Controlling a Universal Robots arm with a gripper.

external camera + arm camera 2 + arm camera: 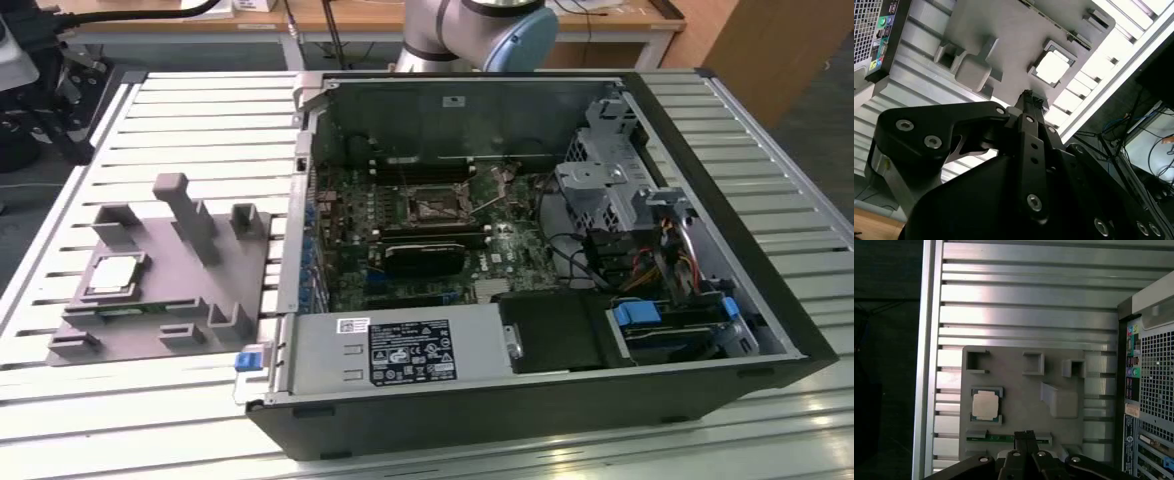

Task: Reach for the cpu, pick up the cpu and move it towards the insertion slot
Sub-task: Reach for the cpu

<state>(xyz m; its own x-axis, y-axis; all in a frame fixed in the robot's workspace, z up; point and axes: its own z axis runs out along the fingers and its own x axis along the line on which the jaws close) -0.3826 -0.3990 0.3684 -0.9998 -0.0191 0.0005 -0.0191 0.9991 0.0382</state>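
The cpu [114, 275] is a small silvery square lying flat in a pocket of the grey plastic fixture [200, 300], on the exterior view's left. It is also visible in both wrist views, as the cpu [1054, 67] and the cpu [985, 405]. My gripper [1024, 435] hovers well above the fixture and off to one side of the chip. Its black fingertips [1029, 97] are pressed together with nothing between them. The insertion slot [438, 207] has a shiny frame and a dark centre, and sits on the motherboard inside the open computer case [747, 300].
The case lies on a ribbed aluminium table [200, 110]. Upright grey blocks [180, 205] rise from the fixture near the chip. A memory stick [999, 438] rests along the fixture's edge. The case's rear ports [1131, 355] stand close beside the fixture. The arm's base [467, 30] stands behind the case.
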